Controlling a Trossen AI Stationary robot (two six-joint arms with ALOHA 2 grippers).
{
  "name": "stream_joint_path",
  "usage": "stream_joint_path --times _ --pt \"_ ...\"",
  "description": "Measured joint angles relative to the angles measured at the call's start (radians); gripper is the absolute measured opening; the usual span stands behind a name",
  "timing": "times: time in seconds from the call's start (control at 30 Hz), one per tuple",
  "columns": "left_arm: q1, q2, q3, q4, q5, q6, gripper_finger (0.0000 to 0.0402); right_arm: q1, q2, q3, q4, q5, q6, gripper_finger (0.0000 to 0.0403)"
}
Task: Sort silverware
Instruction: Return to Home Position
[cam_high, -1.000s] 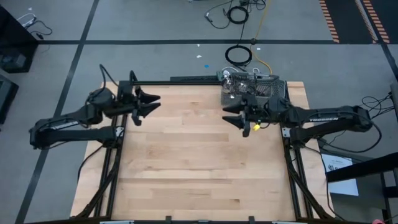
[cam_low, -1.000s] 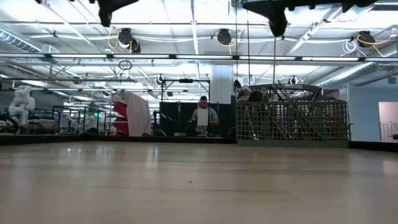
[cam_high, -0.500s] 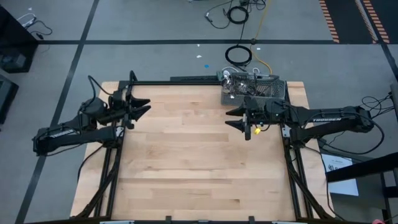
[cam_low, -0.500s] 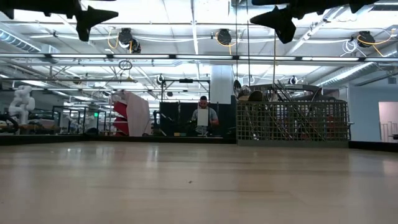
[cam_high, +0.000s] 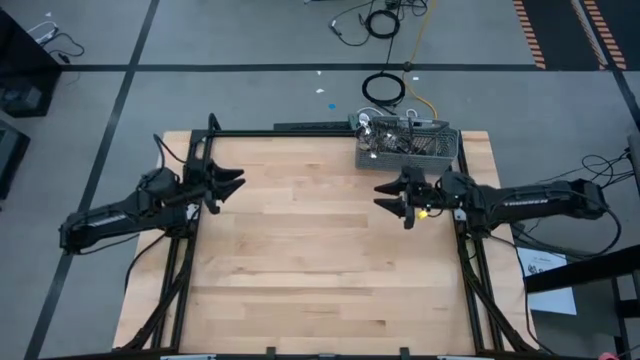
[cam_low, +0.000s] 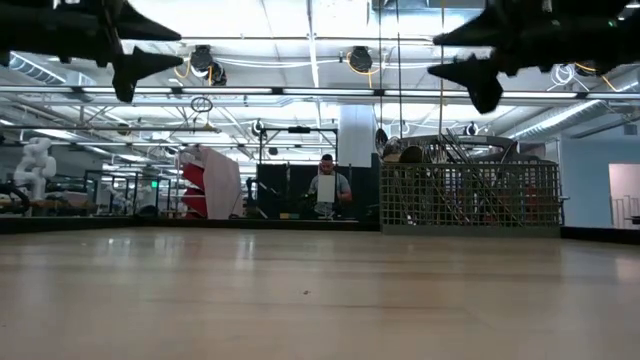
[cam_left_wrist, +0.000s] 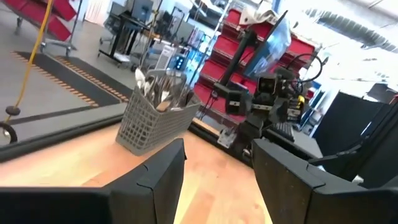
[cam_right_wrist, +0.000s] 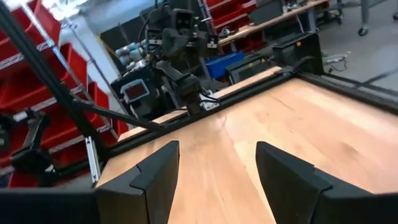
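Hovering above table (cam_high: 320, 280), both arms empty-handed. Left gripper (cam_high: 233, 187) at far-left side, fingers half open. Right gripper (cam_high: 381, 196) just near of basket (cam_high: 448, 142), fingers half open, holding nothing. Silverware (cam_high: 380, 140) bundled upright inside basket at far-right corner; none seen on table. Risk: right arm, close beside basket, could clip rim on swing, tipping pieces out.
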Motion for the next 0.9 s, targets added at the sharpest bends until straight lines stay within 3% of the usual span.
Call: stream_joint_path --times 0.27,0.53,0.73,0.9 --pt "0.0 -0.07 -0.066 0.024 -0.002 -0.025 0.0196 -0.04 -0.166 -0.199 0.096 0.008 0.122 0.0203" --pt "0.0 -0.173 -0.154 0.02 -0.029 -0.043 0.0196 -0.052 -0.312 -0.341 0.101 0.08 0.209 0.0203" --pt "0.0 -0.194 -0.229 0.053 -0.031 -0.075 0.0196 -0.051 -0.337 -0.357 0.027 0.072 0.226 0.0203" --pt "0.0 -0.193 -0.284 0.079 -0.029 -0.079 0.0196 -0.051 -0.333 -0.357 -0.065 0.076 0.144 0.0203"
